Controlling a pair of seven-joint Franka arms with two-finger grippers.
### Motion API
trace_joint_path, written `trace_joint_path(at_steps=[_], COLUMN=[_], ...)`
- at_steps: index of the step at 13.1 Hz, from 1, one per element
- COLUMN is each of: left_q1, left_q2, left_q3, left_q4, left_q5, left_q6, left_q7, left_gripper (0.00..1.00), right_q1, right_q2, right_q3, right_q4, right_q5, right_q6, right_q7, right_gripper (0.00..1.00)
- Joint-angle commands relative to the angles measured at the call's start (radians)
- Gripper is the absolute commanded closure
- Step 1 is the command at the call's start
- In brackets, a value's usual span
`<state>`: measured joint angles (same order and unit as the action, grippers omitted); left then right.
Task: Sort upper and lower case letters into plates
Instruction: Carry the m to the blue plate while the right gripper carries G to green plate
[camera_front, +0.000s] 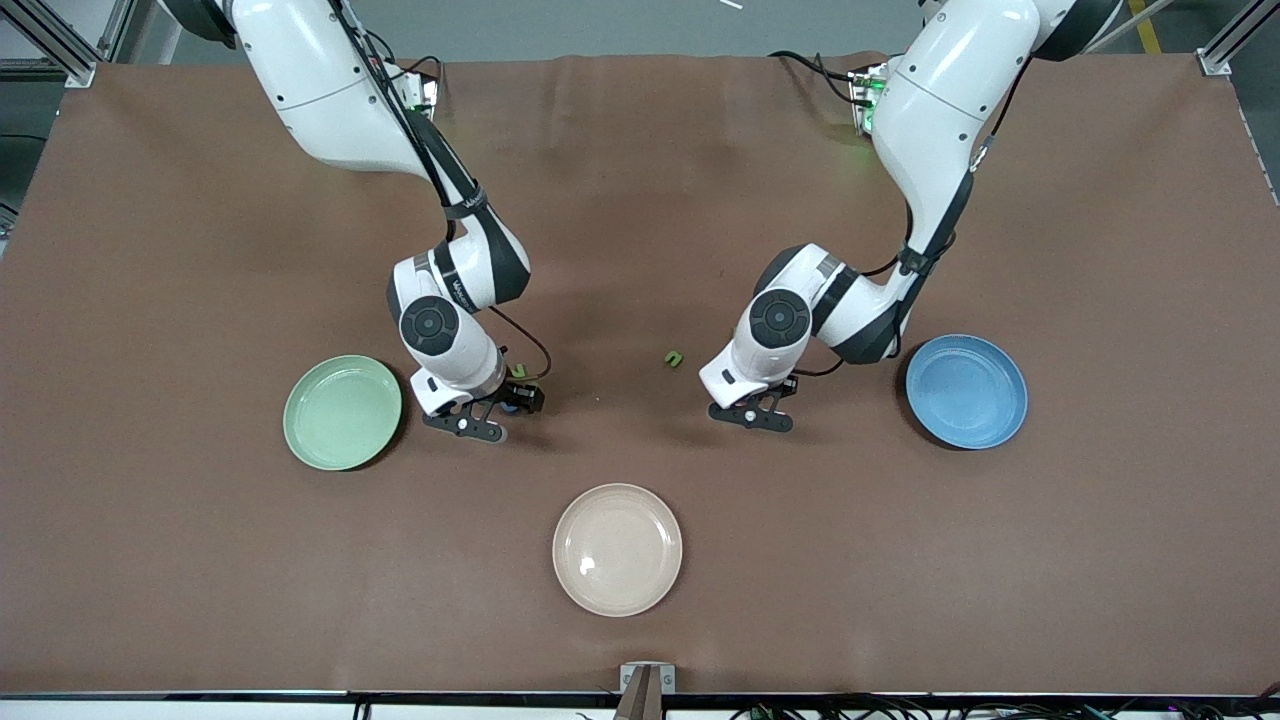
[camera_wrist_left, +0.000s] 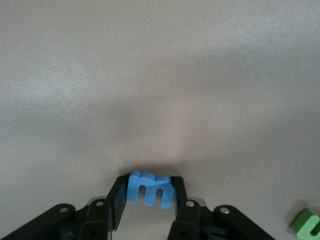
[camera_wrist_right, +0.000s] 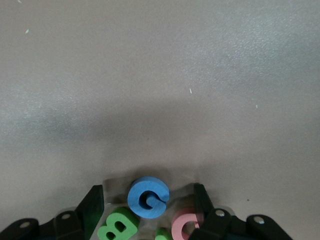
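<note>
The pale mint green plate (camera_front: 342, 411) lies toward the right arm's end of the table and the blue plate (camera_front: 966, 390) toward the left arm's end; both are empty. My left gripper (camera_front: 757, 412) is closing on a blue foam lowercase m (camera_wrist_left: 150, 189), low over the brown cloth between the plates. My right gripper (camera_front: 485, 418) is open and low beside the green plate. Its fingers (camera_wrist_right: 93, 201) stand around a blue G (camera_wrist_right: 147, 197), with a green B (camera_wrist_right: 117, 226) and a pink C (camera_wrist_right: 184, 223) close by.
A cream-beige plate (camera_front: 617, 549) lies empty, nearer the front camera than both grippers. A small green letter (camera_front: 674, 357) lies on the cloth between the two arms and also shows in the left wrist view (camera_wrist_left: 306, 223). Brown cloth covers the table.
</note>
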<state>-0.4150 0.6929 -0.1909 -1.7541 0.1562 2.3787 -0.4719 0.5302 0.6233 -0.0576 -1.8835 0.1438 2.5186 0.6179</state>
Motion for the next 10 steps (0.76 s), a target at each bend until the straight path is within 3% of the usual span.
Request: trace_joint_path(at_steps=[1, 4, 6, 10], left_q1=[-0.01, 0.001, 0.016, 0.099], left_q2=[0.0, -0.024, -0.079, -0.225], left_q3=[0.008, 0.008, 0.007, 0.001], left_q4=[-0.004, -0.007, -0.01, -0.103], left_q5=[0.023, 0.025, 0.025, 0.025], left_q6=[0.017, -0.015, -0.103, -0.159], left_q7=[-0.022, -0.019, -0.004, 0.091], left_gripper=[0.71, 0.78, 0.78, 0.78], right_q1=[0.014, 0.014, 0.014, 0.013], right_q2=[-0.013, -0.011, -0.011, 0.0], right_q3=[-0.011, -0.011, -0.013, -0.013], right_q4=[-0.023, -0.022, -0.022, -0.022], right_q5=[0.011, 0.011, 0.011, 0.01], right_q6=[0.017, 0.017, 0.017, 0.017], right_q7=[0.008, 0.008, 0.008, 0.008], right_gripper=[0.22, 0.26, 0.31, 0.47])
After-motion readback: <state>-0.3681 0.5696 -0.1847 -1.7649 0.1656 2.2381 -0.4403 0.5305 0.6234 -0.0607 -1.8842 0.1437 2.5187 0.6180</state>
